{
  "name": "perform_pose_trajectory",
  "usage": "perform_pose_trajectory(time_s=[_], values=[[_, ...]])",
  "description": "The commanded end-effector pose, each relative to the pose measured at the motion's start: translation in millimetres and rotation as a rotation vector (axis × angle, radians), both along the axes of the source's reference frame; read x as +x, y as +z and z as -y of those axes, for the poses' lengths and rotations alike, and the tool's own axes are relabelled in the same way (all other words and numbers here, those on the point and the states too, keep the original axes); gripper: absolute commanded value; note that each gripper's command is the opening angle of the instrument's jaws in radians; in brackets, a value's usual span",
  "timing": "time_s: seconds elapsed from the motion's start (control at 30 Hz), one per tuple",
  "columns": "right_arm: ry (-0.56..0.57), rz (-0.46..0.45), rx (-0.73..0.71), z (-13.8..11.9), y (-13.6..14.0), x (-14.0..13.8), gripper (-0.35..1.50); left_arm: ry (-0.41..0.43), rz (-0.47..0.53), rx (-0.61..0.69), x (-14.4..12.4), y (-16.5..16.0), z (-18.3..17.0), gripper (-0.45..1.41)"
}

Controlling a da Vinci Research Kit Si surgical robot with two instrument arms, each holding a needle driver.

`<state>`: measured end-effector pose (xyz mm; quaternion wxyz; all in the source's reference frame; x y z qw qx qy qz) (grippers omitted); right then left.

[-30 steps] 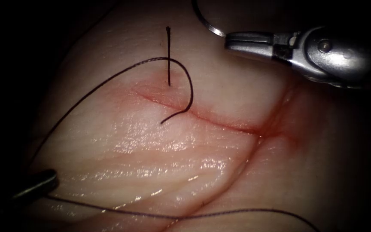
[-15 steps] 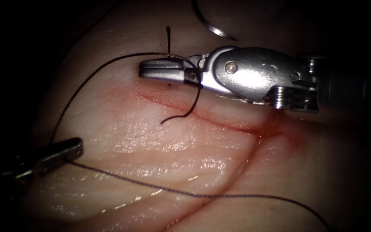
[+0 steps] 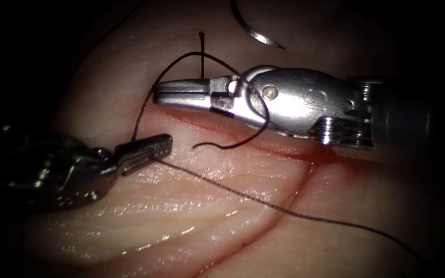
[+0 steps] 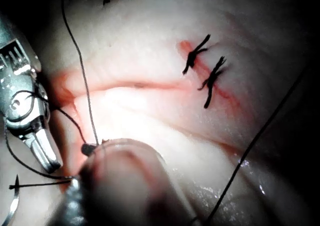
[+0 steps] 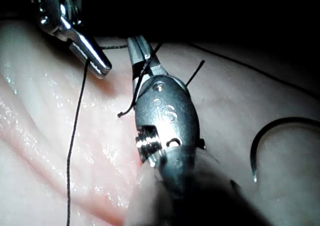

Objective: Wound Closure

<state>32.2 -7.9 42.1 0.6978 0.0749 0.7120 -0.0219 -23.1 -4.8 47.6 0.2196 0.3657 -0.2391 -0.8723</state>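
Here's the pale, glistening pork-belly tissue (image 3: 191,206) with its thin red cut (image 3: 263,146) running across it, and everything is placed off that cut. The right arm's silver needle driver (image 3: 181,92) lies just above the cut, jaws drawn together with nothing visibly between them, while the dark braided thread (image 3: 253,103) is draped in a loop over the tool's neck. From the right wrist view the same tool (image 5: 139,53) shows its jaws closed, thread (image 5: 142,75) crossing over them.

The left arm's dark metal needle driver (image 3: 148,146) sits just below the cut toward its left end, jaws clamped on the thread; one strand climbs from its tip up and around to the loop, another trails away across the tissue below the cut to the right. In the left wrist view that tool (image 4: 87,150) has the thread pinched at its tip, with the right tool (image 4: 40,146) just beside it.

A short black thread tail (image 3: 202,56) stands upright above the cut, behind the right tool's jaws. A free thread end (image 3: 217,145) curls down onto the cut itself.

The curved steel needle (image 3: 256,33) lies loose on the tissue well above the cut, held by neither tool and not in the tissue; the right wrist view shows its arc (image 5: 280,136) resting on the surface.

Two finished black stitches (image 4: 202,70) sit across the cut further along, with red fluid (image 3: 330,154) at the cut's right end.
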Motion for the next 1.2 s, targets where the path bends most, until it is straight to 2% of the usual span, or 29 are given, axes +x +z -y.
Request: perform_pose_trajectory(time_s=[0.03,0.2,0.23,0.3,0.33,0.57,0.7,0.83,0.97,1.2], values=[[0.003,-0.004,-0.002,-0.3,0.2,1.3,-0.35,0.008,-0.003,0.004,-0.9,0.5,0.0,-0.45],[0.035,0.010,-0.005,-0.5,0.1,2.6,-0.35,0.022,0.001,0.010,-1.7,0.2,0.4,-0.45],[0.057,0.036,-0.007,-0.7,0.2,2.7,0.02,0.029,0.004,0.012,-1.7,-0.1,0.7,-0.45],[0.071,0.059,0.021,-0.8,0.5,2.6,0.54,0.031,0.011,0.017,-1.5,-0.6,1.1,-0.45],[0.071,0.068,0.050,-1.0,0.8,2.4,0.88,0.038,0.011,0.014,-1.3,-1.2,1.6,-0.45],[0.091,0.089,0.046,-1.0,1.4,2.2,0.91,0.061,0.007,-0.001,-1.6,-3.4,2.2,-0.45],[0.087,0.092,0.043,-0.7,1.5,2.1,0.93,0.068,0.013,0.011,-1.8,-5.0,1.4,-0.45],[0.079,0.095,0.037,-0.3,1.8,1.9,0.93,0.097,0.092,0.024,-1.6,-6.4,0.0,-0.45],[0.058,0.113,0.027,0.3,2.3,1.9,0.86,0.124,0.132,0.033,-1.5,-7.3,-1.0,-0.45],[0.037,0.130,0.011,1.2,3.1,1.6,0.86,0.163,0.213,0.028,-0.7,-7.8,-2.4,-0.45]])
